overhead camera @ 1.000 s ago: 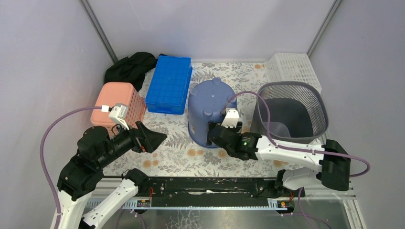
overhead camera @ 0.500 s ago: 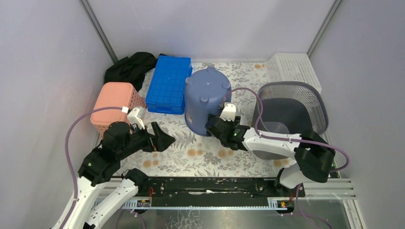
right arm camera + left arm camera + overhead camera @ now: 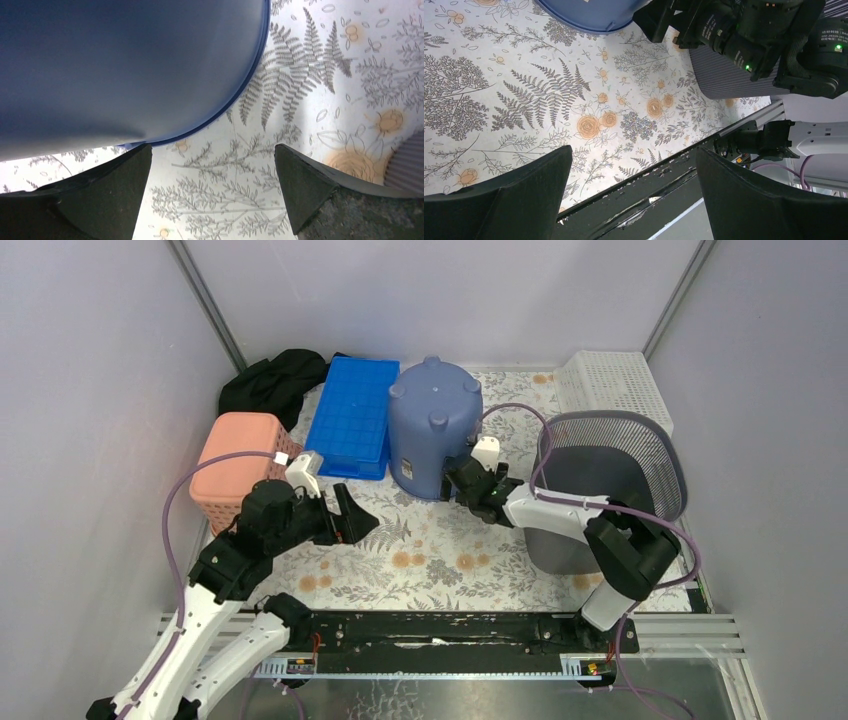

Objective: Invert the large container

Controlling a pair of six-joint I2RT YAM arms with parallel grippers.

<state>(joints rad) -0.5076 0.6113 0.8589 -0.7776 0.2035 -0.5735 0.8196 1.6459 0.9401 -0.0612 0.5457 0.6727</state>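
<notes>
container [image 3: 432, 425] stands bottom-up, right pincer [image 3: 457, 482] beside its rim, left pincer [image 3: 358, 517] farther off, both spread apart.

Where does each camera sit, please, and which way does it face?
Top external: above, behind the bases, looking down at the table; left arm and right arm show.
Left wrist: looks over the table toward the right arm; open left gripper shows.
Right wrist: close on the blue container's wall; open right gripper shows.
All share the blue container.
</notes>
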